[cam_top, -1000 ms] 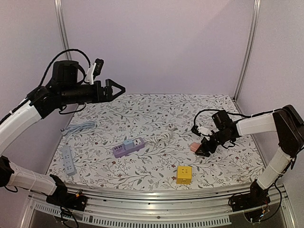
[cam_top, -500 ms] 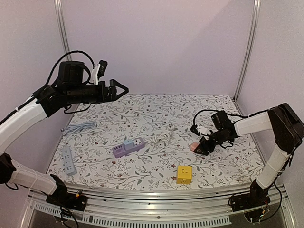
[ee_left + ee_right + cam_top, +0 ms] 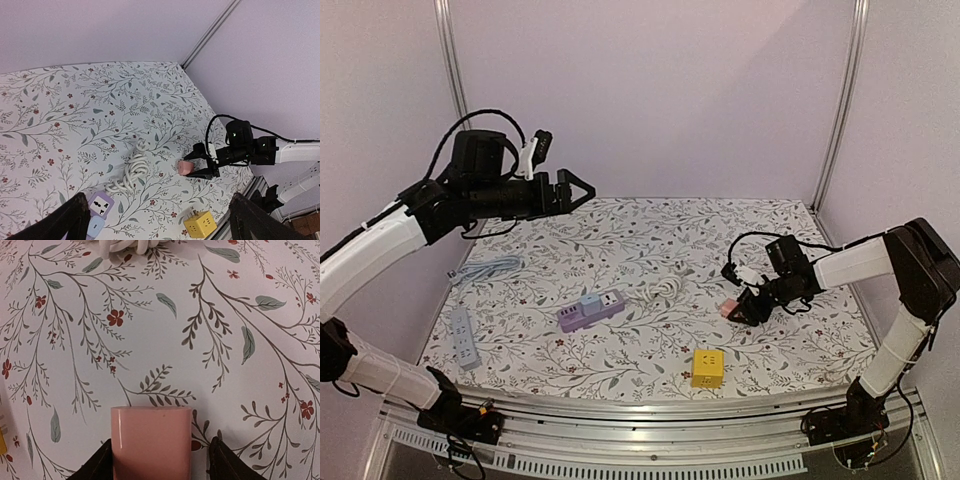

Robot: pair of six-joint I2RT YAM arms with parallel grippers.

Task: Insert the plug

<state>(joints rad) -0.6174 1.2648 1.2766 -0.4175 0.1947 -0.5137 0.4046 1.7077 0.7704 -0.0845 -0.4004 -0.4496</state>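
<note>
Nothing readable is showing in any view: no text, label, brand, number or sign can be made out.

Pink plug (image 3: 151, 442); white surface (image 3: 650, 240) printed with grey-green sprigs, red blossoms; yellow cube socket (image 3: 708, 367); purple power strip (image 3: 590, 311).
</note>
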